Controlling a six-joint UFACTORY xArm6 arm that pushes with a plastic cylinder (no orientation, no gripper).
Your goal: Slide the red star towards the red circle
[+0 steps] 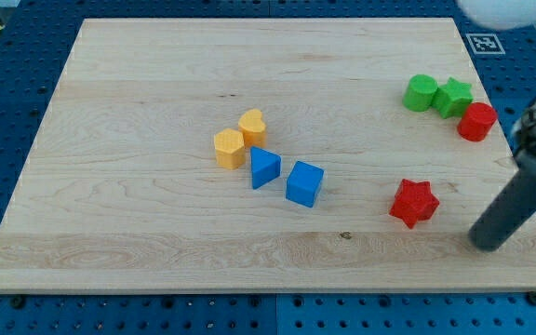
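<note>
The red star lies on the wooden board at the view's lower right. The red circle stands above it and to its right, near the board's right edge. My tip rests on the board to the right of and a little below the red star, a short gap away from it. The dark rod slants up to the view's right from there.
A green circle and a green star sit just left of the red circle. Near the board's middle are a yellow heart, a yellow hexagon, a blue triangle and a blue cube.
</note>
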